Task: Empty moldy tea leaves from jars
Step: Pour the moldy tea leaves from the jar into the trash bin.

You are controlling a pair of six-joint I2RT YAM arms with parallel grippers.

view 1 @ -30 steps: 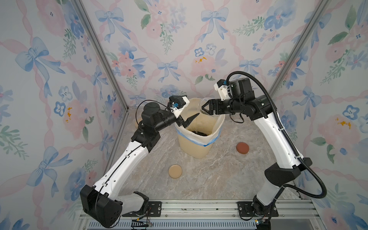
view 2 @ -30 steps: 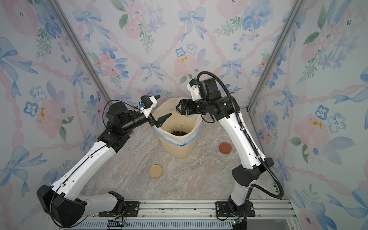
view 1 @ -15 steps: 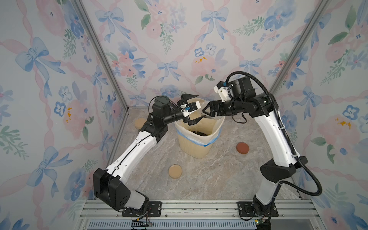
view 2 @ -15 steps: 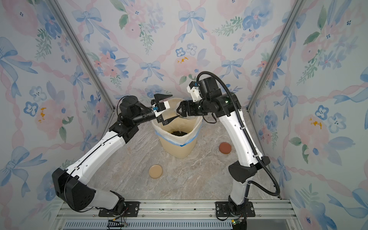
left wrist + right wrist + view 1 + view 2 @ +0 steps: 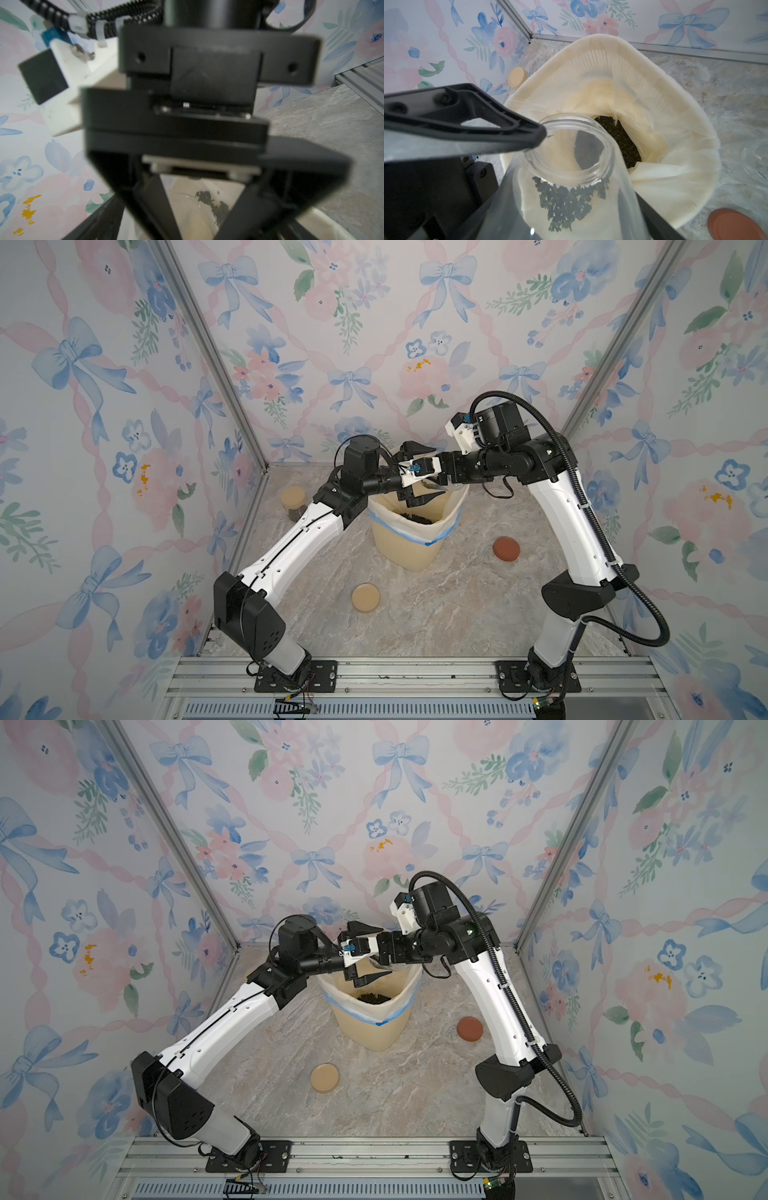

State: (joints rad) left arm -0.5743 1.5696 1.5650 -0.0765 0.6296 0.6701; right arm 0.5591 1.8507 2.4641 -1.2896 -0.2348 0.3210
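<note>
My right gripper point(image 5: 446, 483) point(image 5: 571, 209) is shut on a clear glass jar point(image 5: 616, 197) point(image 5: 384, 966), tipped mouth-down over the cream bin point(image 5: 415, 547) point(image 5: 370, 1031). A clump of moldy tea leaves point(image 5: 562, 201) point(image 5: 212, 204) clings inside the jar below its neck. More tea leaves point(image 5: 620, 141) point(image 5: 415, 517) lie at the bottom of the bin's liner. My left gripper point(image 5: 434, 472) point(image 5: 372, 952) is open and holds nothing. It reaches over the bin from the left and straddles the jar's mouth end. One of its fingers point(image 5: 477, 122) has its tip at the jar's neck.
A second jar with a tan lid point(image 5: 294, 502) point(image 5: 517, 78) stands at the back left by the wall. A tan lid point(image 5: 365, 598) point(image 5: 325, 1078) lies in front of the bin and a reddish-brown lid point(image 5: 506, 548) point(image 5: 733, 224) to its right. An open glass jar point(image 5: 756, 160) shows beside the bin.
My left arm has swung from the bin's left rim in over the bin, up to the jar. The right arm and its tilted jar have stayed put.
</note>
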